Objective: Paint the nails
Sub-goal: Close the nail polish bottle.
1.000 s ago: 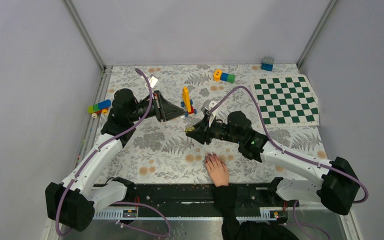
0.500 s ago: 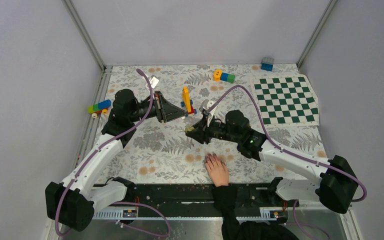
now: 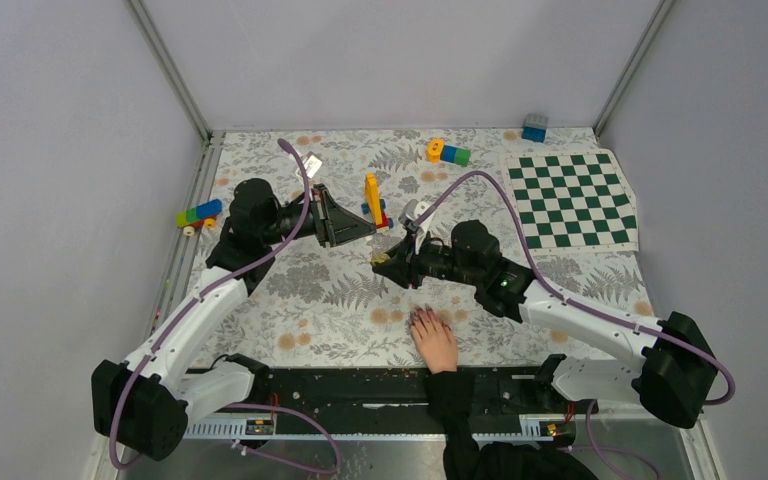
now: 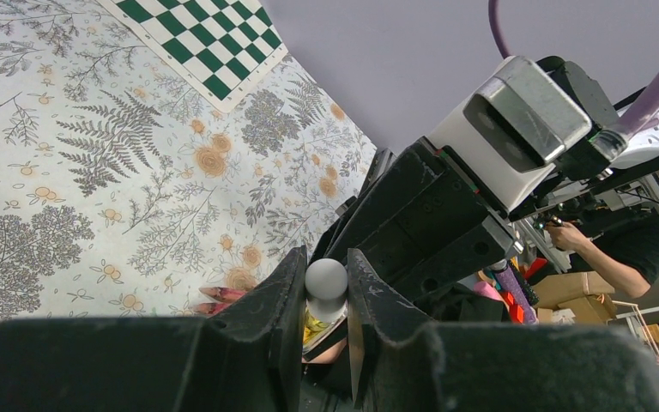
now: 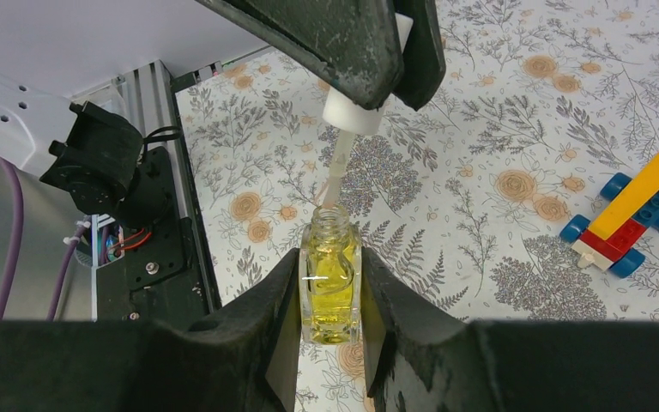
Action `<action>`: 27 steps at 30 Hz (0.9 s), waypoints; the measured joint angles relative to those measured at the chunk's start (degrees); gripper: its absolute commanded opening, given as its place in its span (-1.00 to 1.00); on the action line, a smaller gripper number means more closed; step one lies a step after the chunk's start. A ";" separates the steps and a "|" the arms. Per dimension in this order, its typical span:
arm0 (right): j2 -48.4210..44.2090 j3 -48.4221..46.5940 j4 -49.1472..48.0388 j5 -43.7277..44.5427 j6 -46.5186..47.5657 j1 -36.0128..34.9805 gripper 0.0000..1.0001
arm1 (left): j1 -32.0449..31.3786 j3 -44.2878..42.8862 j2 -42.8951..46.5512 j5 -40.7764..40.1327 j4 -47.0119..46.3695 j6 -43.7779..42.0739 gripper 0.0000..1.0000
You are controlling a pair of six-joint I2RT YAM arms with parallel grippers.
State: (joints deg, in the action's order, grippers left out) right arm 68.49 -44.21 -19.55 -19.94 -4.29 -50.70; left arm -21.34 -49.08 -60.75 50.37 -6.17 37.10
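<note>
While bottle (image 5: 329, 296) is clamped — bricks (image 5: 643, 180) nearby.

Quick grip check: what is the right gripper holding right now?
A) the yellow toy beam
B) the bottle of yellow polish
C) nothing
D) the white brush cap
B: in the right wrist view the right gripper has a finger pressed against each side of the bottle of yellow polish, while the white brush cap sits in the left gripper.
</note>
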 measured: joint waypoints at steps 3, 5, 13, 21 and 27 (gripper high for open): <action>-0.57 0.00 0.00 0.02 0.00 0.00 -1.00 | -0.02 0.00 -0.11 0.00 0.02 0.00 -1.00; -0.92 0.00 -0.02 0.02 0.00 0.00 -1.00 | -0.04 0.00 -0.11 0.00 0.02 0.00 -1.00; -1.05 0.00 0.00 0.02 0.00 0.00 -1.00 | -0.15 0.00 -0.13 0.00 0.02 0.02 -1.00; -1.05 0.00 0.00 0.00 -0.02 0.00 -1.00 | -0.42 0.00 -0.15 0.00 0.02 0.02 -1.00; -1.05 0.00 -0.02 0.02 0.00 0.00 -1.00 | -0.63 0.00 -0.50 0.00 0.02 0.04 -1.00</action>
State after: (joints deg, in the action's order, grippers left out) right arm 67.44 -44.21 -19.57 -19.92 -4.29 -50.70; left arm -21.98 -49.08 -61.25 50.37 -6.15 37.15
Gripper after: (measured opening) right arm 0.334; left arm 0.195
